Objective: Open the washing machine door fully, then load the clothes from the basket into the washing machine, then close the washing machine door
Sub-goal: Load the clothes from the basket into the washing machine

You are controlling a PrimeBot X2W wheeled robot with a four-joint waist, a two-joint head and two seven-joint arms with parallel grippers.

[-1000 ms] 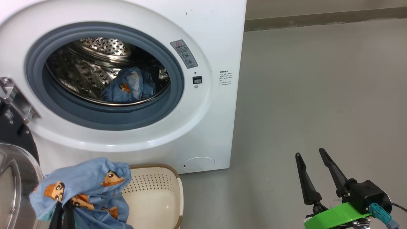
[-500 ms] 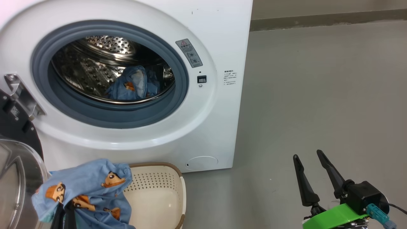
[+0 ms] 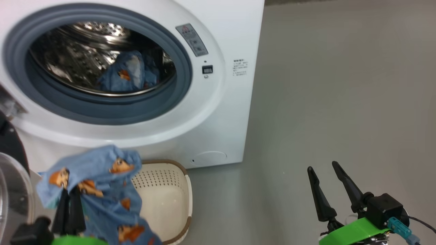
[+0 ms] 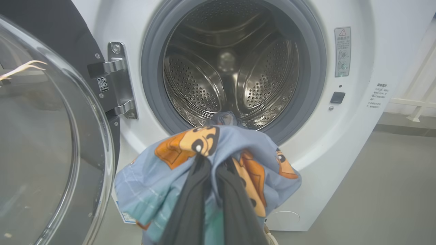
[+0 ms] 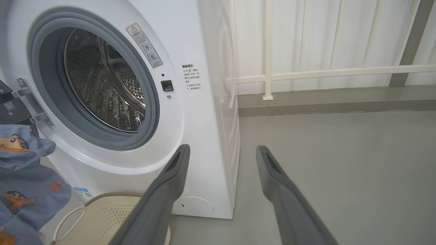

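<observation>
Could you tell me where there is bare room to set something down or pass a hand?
Free: the floor right of the washing machine, around the open right end effector; the visible basket interior; the drum mouth above the loaded garment. Crowded: lower left, where door, held garment and left end effector meet.

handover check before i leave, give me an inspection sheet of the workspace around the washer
surface: smooth grey floor
job's things: washing machine with washing machine door swung open at its left; blue garment lying in the drum; second garment hanging by the basket, whose visible part holds no clothes
clutter: nothing seen
grippers: left gripper shut on the second garment; right gripper open, holding nothing, apart from the machine
cables: dark cable and teal plug at the right wrist
surroundings: white railing and panelled wall beyond the machine
</observation>
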